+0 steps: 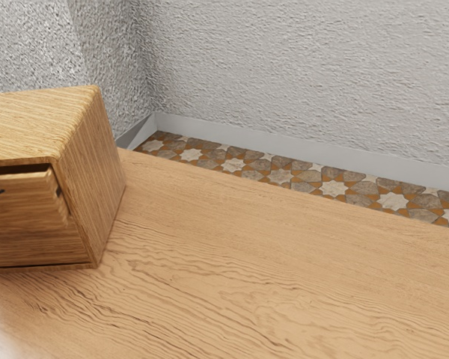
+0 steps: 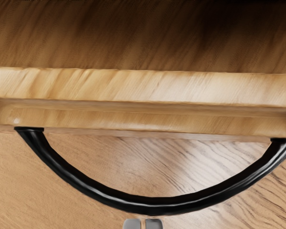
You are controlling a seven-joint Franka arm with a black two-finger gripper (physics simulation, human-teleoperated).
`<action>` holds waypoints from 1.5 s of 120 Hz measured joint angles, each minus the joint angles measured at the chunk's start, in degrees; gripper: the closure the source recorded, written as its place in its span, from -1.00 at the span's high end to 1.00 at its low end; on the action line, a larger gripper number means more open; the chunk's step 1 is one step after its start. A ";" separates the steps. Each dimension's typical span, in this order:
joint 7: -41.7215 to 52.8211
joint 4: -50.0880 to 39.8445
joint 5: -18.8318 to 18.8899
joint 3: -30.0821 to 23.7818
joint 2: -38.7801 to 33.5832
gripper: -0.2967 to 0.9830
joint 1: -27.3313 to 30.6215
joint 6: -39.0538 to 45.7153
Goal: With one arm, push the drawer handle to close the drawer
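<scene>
On the counter [image 1: 269,269]: cabinet [image 1: 90,172], drawer [image 1: 30,224] ajar.
Fingers [image 2: 132,224] virtually together, empty, just beside the black handle [image 2: 155,206]; off-centre push might slip along its bend or skew the drawer into jamming.

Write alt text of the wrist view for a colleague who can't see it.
A curved black handle bows out from a wooden drawer front. Just beyond its bend is the gray-tipped tool, shut, over a wood-grain table.

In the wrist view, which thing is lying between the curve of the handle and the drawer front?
Nothing: the gap between handle and drawer front is bare. The wrist view shows the table through it.
</scene>
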 joint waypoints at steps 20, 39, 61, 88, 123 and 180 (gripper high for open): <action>0.01 1.20 0.37 1.09 2.05 -0.69 -1.35 1.01; 0.02 2.97 0.70 2.59 4.07 -0.69 -3.03 1.69; -0.19 5.24 1.63 5.88 5.83 -0.69 -7.49 2.13; -0.51 5.71 1.70 7.64 6.70 -0.77 -9.23 2.14; -0.62 1.17 1.09 0.06 -1.96 -0.39 -4.02 0.44; 0.83 32.50 -11.87 -14.23 22.59 0.44 -23.76 -8.85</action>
